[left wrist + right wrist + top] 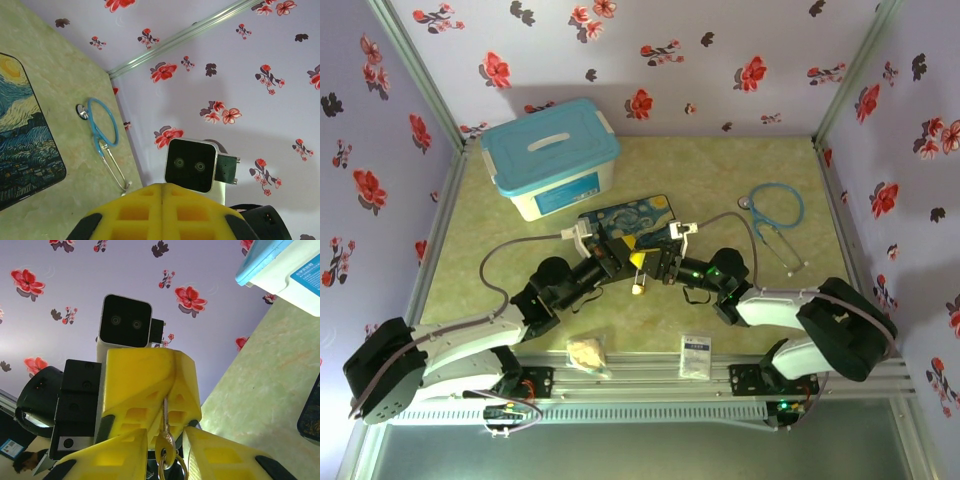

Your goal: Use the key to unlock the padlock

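The key is small and metallic, with a split ring on its bow. Its blade runs up into the seam of my left gripper, whose yellow fingers are shut on it. My right gripper stands open, a finger on either side of the bow and a gap to each. From above, the left gripper and the right gripper meet tip to tip at mid-table. A small pale-yellow thing hangs or lies just in front of them; I cannot tell whether it is the padlock. In the left wrist view my left gripper shows pressed shut.
The painted tin box lies flat just behind the grippers. A white tub with a blue lid stands at the back left. A blue stethoscope lies to the right. Two small packets rest at the near edge.
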Tool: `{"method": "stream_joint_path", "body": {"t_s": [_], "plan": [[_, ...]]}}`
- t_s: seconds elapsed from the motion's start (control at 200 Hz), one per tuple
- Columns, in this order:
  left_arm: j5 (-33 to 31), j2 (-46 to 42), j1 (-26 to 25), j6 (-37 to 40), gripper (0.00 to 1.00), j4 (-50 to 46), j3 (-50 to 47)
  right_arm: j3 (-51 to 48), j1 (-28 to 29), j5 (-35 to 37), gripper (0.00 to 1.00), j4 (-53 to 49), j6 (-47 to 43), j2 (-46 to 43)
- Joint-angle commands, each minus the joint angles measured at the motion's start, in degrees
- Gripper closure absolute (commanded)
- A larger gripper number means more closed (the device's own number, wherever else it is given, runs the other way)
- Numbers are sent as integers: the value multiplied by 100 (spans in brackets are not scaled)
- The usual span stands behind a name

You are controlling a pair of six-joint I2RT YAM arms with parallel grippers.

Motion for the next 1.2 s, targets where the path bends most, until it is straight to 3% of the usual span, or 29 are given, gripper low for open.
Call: {"method": "stream_joint_path", "body": {"t_s": [0.0,0.145,0.33,0.59,0.735,0.885,0.935,0.99,1.095,1.195], "plan": [[-68,-12,43,-42,100,212,-61,-26,-39,66,72,163,-115,-191],[-181,-128,42,50,100,143,-98,-73,-35,116,74,66,-161,-274],[-234,-255,47,53,100,88,-137,-75,-39,139,86,35,-192,-298],[-279,-228,49,-52,100,163,-267,-71,-44,199,89,101,-204,-227],[-458,-350,59,-119,100,87,-431,-100,-44,208,100,64,-218,-229],[-463,-418,91,-227,100,-140,-514,-153,-45,306,100,-245,-316,-318],[-470,-455,104,-235,85,-245,-547,-176,-45,352,100,-420,-388,-397],[-504,-519,117,-235,51,-348,-607,-182,-48,470,100,-772,-503,-529],[-615,-747,130,-73,4,-1026,-501,-123,-46,785,100,-2040,-939,-898],[-744,-890,130,343,0,-2691,60,166,-46,1416,100,-4097,-1613,-1383]]}}
